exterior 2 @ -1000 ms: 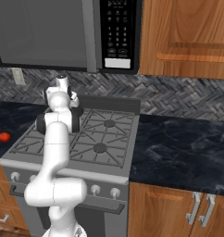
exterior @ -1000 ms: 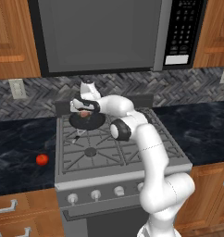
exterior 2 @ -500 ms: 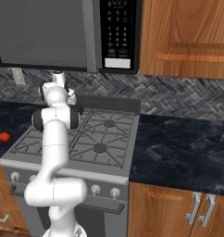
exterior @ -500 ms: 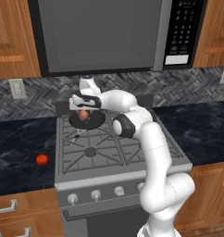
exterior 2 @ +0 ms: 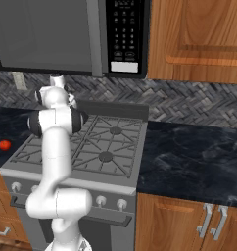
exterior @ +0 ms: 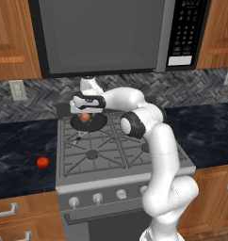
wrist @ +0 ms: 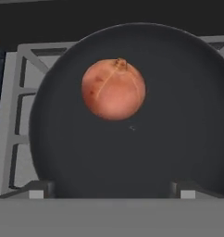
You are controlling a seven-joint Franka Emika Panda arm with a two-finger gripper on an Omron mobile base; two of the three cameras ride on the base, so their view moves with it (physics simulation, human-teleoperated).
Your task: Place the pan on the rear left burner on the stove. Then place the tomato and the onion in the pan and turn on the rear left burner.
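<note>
One onion (wrist: 114,89) in the pan (wrist: 178,115), just below and ahead of the gripper (wrist: 109,190), apart from both fingertips (wrist: 37,190) and untouched. Jaws spread wide, gripping nothing, hovering over the pan. Seen from the left base: pan (exterior: 98,121) on the rear left burner of the stove (exterior: 130,162), onion (exterior: 85,116) inside it, directly under the gripper (exterior: 84,111). One tomato (exterior: 42,162) on the dark counter (exterior: 17,146) left of the stove, well apart from pan and gripper; same tomato (exterior 2: 5,145) at the left edge from the right base, beside the stove (exterior 2: 115,147).
</note>
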